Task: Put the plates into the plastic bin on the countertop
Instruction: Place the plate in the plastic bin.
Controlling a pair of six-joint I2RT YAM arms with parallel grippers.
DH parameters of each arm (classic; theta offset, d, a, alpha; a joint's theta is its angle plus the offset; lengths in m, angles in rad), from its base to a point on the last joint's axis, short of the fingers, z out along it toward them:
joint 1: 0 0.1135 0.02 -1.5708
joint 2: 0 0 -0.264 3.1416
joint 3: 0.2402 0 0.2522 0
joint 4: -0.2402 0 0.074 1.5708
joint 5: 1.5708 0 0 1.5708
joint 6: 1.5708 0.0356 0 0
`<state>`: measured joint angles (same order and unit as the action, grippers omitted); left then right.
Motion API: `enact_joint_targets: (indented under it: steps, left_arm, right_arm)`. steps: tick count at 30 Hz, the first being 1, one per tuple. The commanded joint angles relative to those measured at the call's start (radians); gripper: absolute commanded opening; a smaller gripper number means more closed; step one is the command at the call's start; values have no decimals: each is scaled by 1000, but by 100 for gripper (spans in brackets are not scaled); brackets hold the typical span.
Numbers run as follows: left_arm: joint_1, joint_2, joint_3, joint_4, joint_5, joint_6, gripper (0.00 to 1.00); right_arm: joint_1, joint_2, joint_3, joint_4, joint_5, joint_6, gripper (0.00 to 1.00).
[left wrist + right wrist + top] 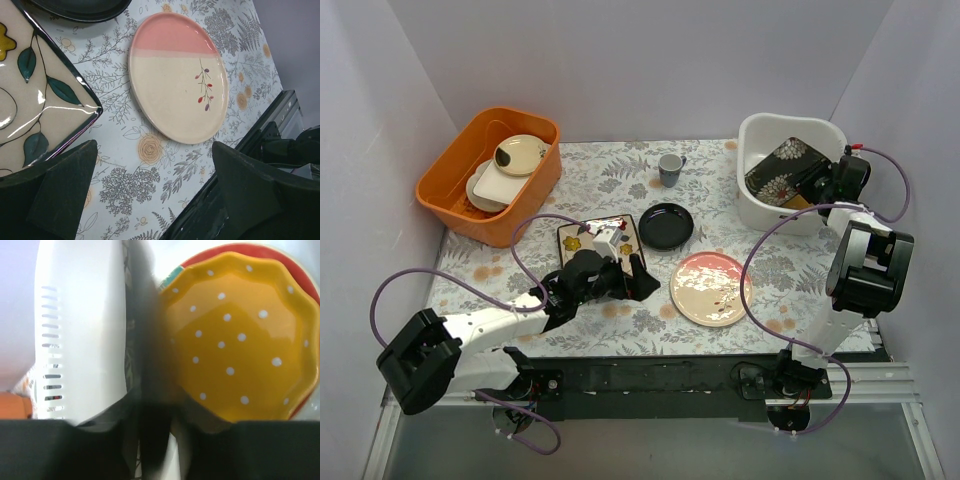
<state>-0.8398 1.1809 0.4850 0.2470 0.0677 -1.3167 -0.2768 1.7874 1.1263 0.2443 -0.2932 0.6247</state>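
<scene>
The plastic bin (758, 216) holds three plates (235, 340), the black plate (782, 165) seemingly pinched by the right gripper (826, 182); three await the wide-spread left gripper (154, 170).

left claw (154, 147) low, wide open | right arm (865, 265) extended forward, right claw (832, 182) state unclear

1. We take this for a robot test bench dressed as a kitchen: the left arm (480, 335) and right arm (865, 265) are bolted to a black rail (660, 380) at the near edge.
2. Plain pale walls (620, 60) box the table in on the left, far and right.
3. Purple cables (555, 216) loop loose.
4. We see a fern-printed cloth (610, 175) over the countertop (620, 320), an orange tub (440, 190) far left, and a white plastic bin (760, 215) far right holding a black square plate (780, 165).
</scene>
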Motion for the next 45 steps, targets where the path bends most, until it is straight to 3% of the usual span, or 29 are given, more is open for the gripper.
enact_joint_targets:
  steps: [1, 3, 23, 32, 45]
  left_arm:
    - [-4, -59, -3, 2, -11, 0, 98]
    - [-4, -75, -5, -17, -26, -1, 98]
    - [-4, -135, -42, -35, -49, -38, 98]
    - [-4, -80, -28, 0, -17, -26, 98]
    - [-2, 11, 6, 64, 24, -6, 98]
  right_arm:
    - [11, -3, 60, 111, -66, -6, 45]
    - [13, -6, 49, 118, -57, -3, 55]
    - [10, -11, -6, 26, 12, -26, 88]
    - [2, -78, -45, -13, 31, -39, 96]
    - [2, -230, -123, -25, 46, -60, 98]
